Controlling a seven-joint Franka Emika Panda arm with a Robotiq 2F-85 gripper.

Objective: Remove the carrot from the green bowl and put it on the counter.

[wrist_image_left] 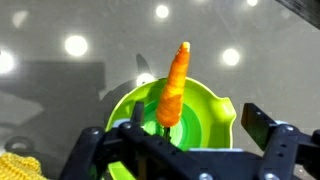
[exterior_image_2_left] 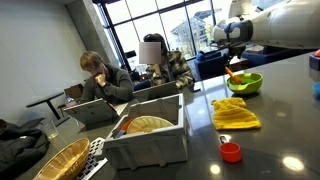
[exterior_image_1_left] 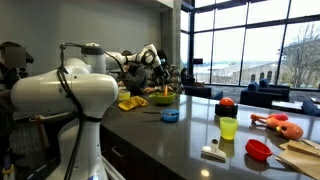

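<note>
Two black fingers (wrist_image_left: 268, 135) of the pincer (wrist_image_left: 175, 135) stand wide apart, above the green bowl (wrist_image_left: 205, 120), and they have hold of nothing. We see the carrot (wrist_image_left: 177, 85) between them but clear of both. It is in the green bowl, leaning upward, with its narrow tip reaching past the bowl's rim in the wrist view.

Around the green bowl the tabletop (wrist_image_left: 60, 80) lies mostly bare, so there is open room on several sides. A yellow cloth (wrist_image_left: 20, 165) lies just beside the bowl. In an exterior view the green bowl (exterior_image_2_left: 247, 84) sits near the tabletop's far edge, with the cloth on the nearer side. In an exterior view a small blue bowl (exterior_image_1_left: 170, 115) is near the green bowl, while a red ball (exterior_image_1_left: 226, 103), a yellow-green cup (exterior_image_1_left: 228, 127) and an orange lumpy toy (exterior_image_1_left: 278, 124) stand well apart from it.

We read the green bowl as smooth, lime-coloured, round and shallow, with a thin curved rim. The carrot is orange, long and tapered, with a faintly ridged, dull skin. The tabletop is dark grey and glossy, and it mirrors round ceiling lights as bright spots. The cloth looks knobbly and woven. The pincer is matte black and blocky.
</note>
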